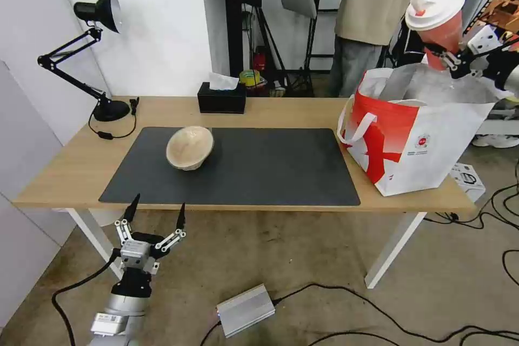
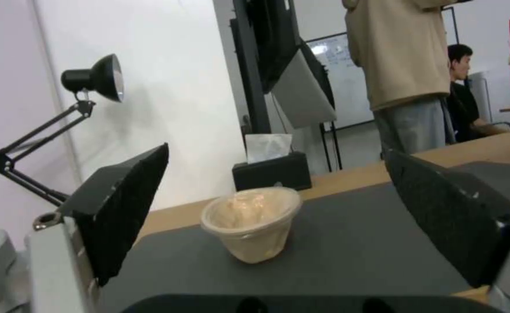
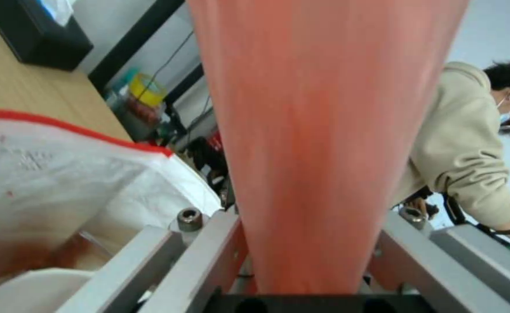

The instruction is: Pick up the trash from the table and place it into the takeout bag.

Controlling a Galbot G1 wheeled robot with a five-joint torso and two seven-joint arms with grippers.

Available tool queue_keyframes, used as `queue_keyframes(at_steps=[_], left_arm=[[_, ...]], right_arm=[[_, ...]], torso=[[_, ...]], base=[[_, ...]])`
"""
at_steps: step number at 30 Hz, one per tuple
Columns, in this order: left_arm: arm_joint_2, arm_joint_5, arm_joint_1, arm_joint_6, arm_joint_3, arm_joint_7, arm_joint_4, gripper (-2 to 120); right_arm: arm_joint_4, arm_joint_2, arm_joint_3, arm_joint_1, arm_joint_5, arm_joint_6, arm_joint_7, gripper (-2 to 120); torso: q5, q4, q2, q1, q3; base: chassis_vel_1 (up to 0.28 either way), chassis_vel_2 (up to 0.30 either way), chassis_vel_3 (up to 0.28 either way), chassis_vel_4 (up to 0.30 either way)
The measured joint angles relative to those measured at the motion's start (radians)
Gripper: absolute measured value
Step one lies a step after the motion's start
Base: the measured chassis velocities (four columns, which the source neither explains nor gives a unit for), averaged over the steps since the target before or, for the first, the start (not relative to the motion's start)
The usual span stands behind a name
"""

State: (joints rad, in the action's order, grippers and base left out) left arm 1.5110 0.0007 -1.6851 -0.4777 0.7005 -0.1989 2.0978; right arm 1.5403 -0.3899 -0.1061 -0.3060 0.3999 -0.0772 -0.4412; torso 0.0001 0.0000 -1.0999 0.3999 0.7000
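The cup [image 1: 437,16] is held by the right gripper [image 1: 451,59], clamped low on its red body with the white lid tilted toward the robot, just above the far right corner of the bag [image 1: 416,130]. A clean drop is judged to call for the cup to be carried over the middle of the open mouth, away from the rim, and lowered before release, since a tilted cup let go at the edge could catch the lip or tip out. In the right wrist view the white bowl [image 3: 23,291] is seen already inside the bag, below the cup, so room beside it should be aimed for. The pulp bowl [image 1: 190,147] is left on the mat [image 1: 281,167], well to the left of the bag. The left gripper [image 1: 155,215] is parked with its fingers spread wide and empty, below the table [image 1: 303,111] edge, far left of the bag. A tissue box [image 1: 221,98] and a lamp [image 1: 97,54] stand left of the bag, out of the way.
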Motion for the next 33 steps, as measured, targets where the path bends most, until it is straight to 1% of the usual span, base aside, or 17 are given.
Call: queue_keyframes(at_steps=[5,8,9,13,20,33], left_arm=[[0.008,0.0,-0.006,-0.004,-0.001,-0.004,0.001,100],[0.013,0.0,-0.01,-0.014,0.004,-0.005,0.0,100],[0.013,0.0,-0.01,-0.014,0.004,-0.005,0.0,100],[0.019,-0.008,-0.01,-0.016,0.012,-0.006,-0.002,100],[0.024,-0.013,-0.006,-0.016,0.02,-0.006,-0.002,100],[0.03,-0.011,-0.004,-0.016,0.018,-0.007,-0.005,100]], right_arm=[[-0.04,-0.024,0.06,0.067,-0.056,0.009,-0.009,8],[-0.073,-0.047,0.11,0.122,-0.118,0.012,-0.023,8],[-0.073,-0.047,0.11,0.122,-0.118,0.012,-0.023,8],[-0.118,-0.078,0.149,0.162,-0.194,0.02,-0.044,8],[-0.179,-0.096,0.165,0.187,-0.287,0.066,-0.091,8],[-0.213,-0.078,0.165,0.172,-0.37,0.105,-0.141,8]], torso=[[-0.0001,0.0,0.0,0.0,0.0],[-0.0001,0.0001,0.0,0.0,0.0],[-0.0001,0.0001,0.0,0.0,0.0],[-0.0001,0.0002,0.0,0.0,0.0],[-0.0001,0.0,0.0,0.0,0.0],[0.0,-0.0001,0.0,0.0,0.0]], base=[[0.0,0.0,0.0,0.0],[0.0,0.0,0.0,0.0],[0.0,0.0,0.0,0.0],[0.0,0.0,0.0,0.0],[0.0,0.0,0.0,0.0],[0.0,0.0,0.0,0.0]])
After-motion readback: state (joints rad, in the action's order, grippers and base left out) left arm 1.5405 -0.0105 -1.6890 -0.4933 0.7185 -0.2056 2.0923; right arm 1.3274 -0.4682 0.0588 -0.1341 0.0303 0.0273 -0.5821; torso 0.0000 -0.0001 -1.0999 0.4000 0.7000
